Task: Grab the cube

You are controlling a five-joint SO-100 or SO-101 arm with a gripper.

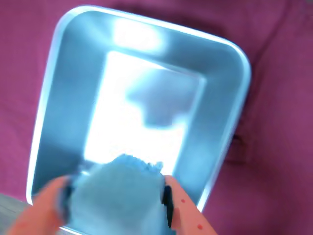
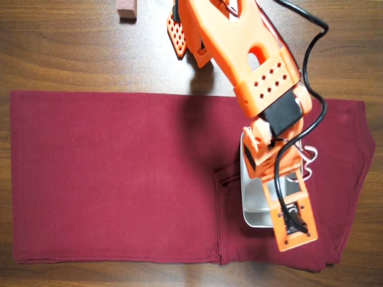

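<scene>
In the wrist view my gripper (image 1: 117,199) is shut on the cube (image 1: 120,188), a small pale spongy block that looks bluish in this light. The orange fingers (image 1: 188,210) press on both of its sides. I hold it above the near end of the shiny metal tray (image 1: 63,98), whose inside shows nothing but glare. In the overhead view the tray (image 2: 254,209) sits on the right part of the cloth, mostly covered by my orange arm (image 2: 263,66). The cube and fingertips are hidden there under the wrist.
A dark red cloth (image 2: 114,173) covers most of the wooden table (image 2: 60,48). A reddish-brown block (image 2: 127,8) lies at the top edge, off the cloth. A black cable (image 2: 316,66) loops to the right of the arm.
</scene>
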